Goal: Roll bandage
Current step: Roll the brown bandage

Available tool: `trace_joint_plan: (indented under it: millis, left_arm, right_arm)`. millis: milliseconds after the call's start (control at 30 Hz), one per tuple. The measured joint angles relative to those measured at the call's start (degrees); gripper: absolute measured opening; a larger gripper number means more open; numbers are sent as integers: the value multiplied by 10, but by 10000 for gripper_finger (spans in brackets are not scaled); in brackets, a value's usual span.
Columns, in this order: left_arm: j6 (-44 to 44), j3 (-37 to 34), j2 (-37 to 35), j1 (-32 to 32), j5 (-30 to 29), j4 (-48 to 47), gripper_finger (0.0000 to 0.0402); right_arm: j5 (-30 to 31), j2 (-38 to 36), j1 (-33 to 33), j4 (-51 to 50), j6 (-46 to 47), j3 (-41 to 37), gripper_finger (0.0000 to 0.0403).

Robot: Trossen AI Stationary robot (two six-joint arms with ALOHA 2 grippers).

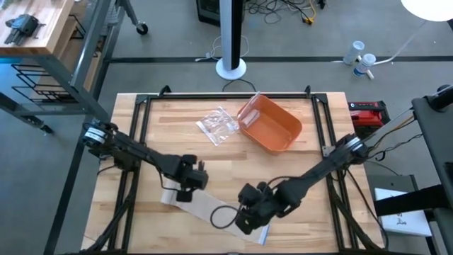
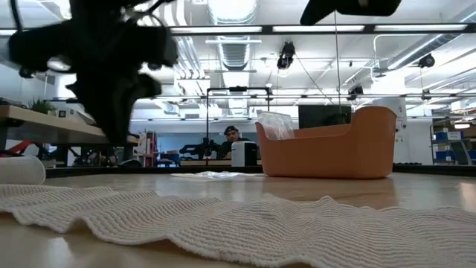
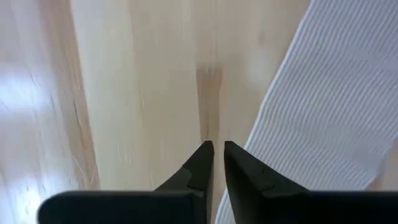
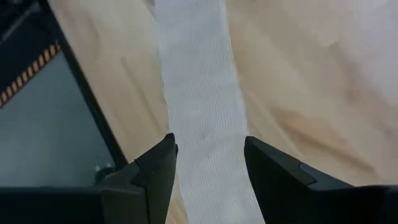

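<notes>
A white ribbed bandage (image 1: 202,209) lies unrolled as a long strip on the wooden table, slanting toward the near edge. Its left end is a small roll (image 2: 18,170). My left gripper (image 1: 197,178) hangs shut over bare wood beside the strip's left part (image 3: 323,112), pointing down (image 3: 217,149). My right gripper (image 1: 244,216) hovers open above the strip's right part. In its wrist view the bandage (image 4: 199,106) runs below the gap between the fingers (image 4: 208,149), which stand clear of it.
An orange bin (image 1: 269,124) stands at the far middle right. A clear plastic bag (image 1: 218,126) lies flat beside it. Black frame rails (image 1: 141,127) run along the table's sides. Bare wood stretches between the bin and the bandage.
</notes>
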Motion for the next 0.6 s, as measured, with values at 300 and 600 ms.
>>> trace_joint_plan:
  millis: [300, 600]
  left_arm:
    - [-299, 81, -22, -24, 1, -84, 122]
    - [-814, 33, -78, -175, -6, -81, 248]
  right_arm:
    - [-49, -37, -15, -13, -88, -1, 187]
    - [-92, -83, -82, -43, -277, -1, 239]
